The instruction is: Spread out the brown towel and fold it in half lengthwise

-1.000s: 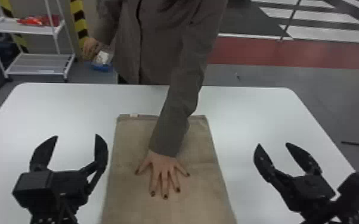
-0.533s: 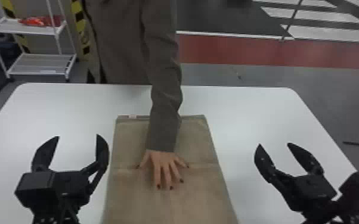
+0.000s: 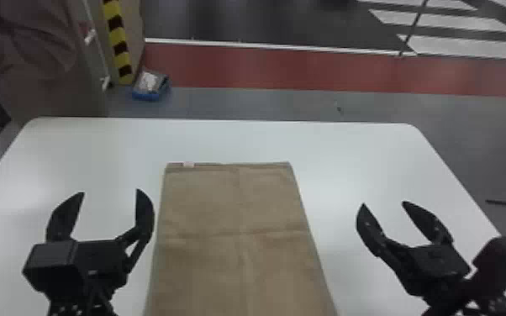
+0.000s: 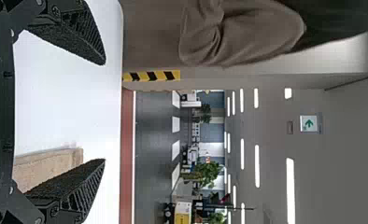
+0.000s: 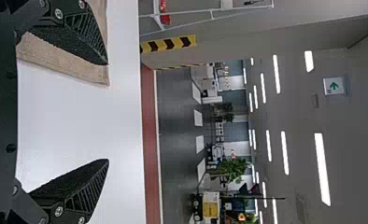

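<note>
The long rectangular brown cloth towel [image 3: 206,260] lies flat on the smooth white tabletop [image 3: 391,159], its length running away from the robot and its near end passing out of the head view's bottom edge. A small white label [image 3: 188,164] sits at the far edge, toward the left corner. A faint lengthwise crease [image 3: 239,201] runs down the middle and a crosswise crease [image 3: 264,232] meets it, but both halves lie level, so the spreading looks finished or very close to it. The far edge seems to show a second layer; whether the cloth is already doubled cannot be told from here.

What is left, then, is the lengthwise fold, which does not look begun: neither long side is lifted or turned over. The left black 2-fingered tool [image 3: 110,191] is beside the towel's left side, released, jaws wide apart and gripping nothing. The right black 2-fingered tool [image 3: 384,204] is off to the towel's right, likewise released and holding nothing. The next move probably calls for pinching 1 long side and carrying it across to the other. A shallow pinch could miss the thin edge or drag the towel askew
</note>
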